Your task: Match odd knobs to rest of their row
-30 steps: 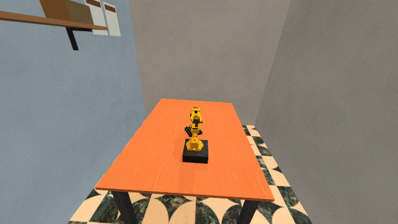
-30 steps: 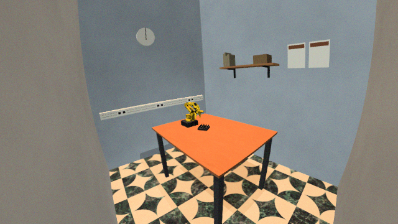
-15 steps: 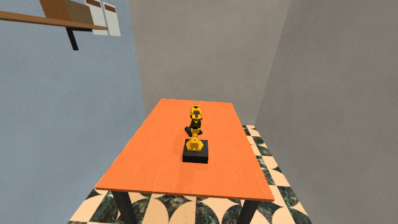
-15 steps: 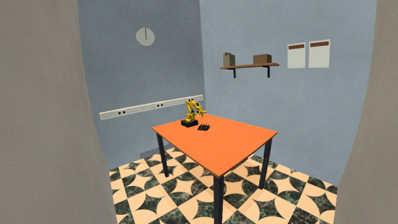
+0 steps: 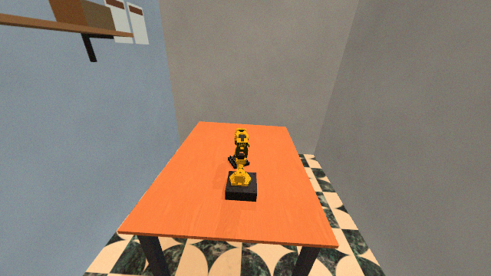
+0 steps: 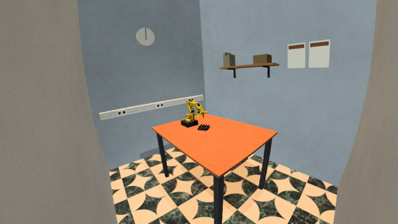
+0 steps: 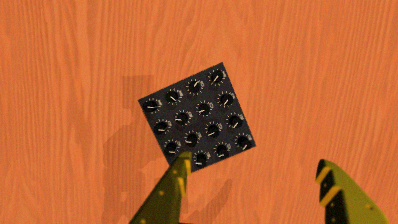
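Right now the knob box (image 7: 197, 116) is lying flat on the orange table (image 7: 70, 60), skewed to the table's edges, near the arm's end of the top. Above it the gripper (image 7: 252, 192) is hovering — fingers spread, pinching nothing. Judging by this, the approach step is underway — next comes picking the odd knob and aligning over it.

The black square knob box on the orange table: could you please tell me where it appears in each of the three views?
Top: the black square knob box is mostly hidden behind the yellow arm; one corner shows left of it.
Exterior: on the table beside the arm's black base block, box at.
Wrist: centre of the picture, above the open tool.
Shared landmark: the orange wooden table top.
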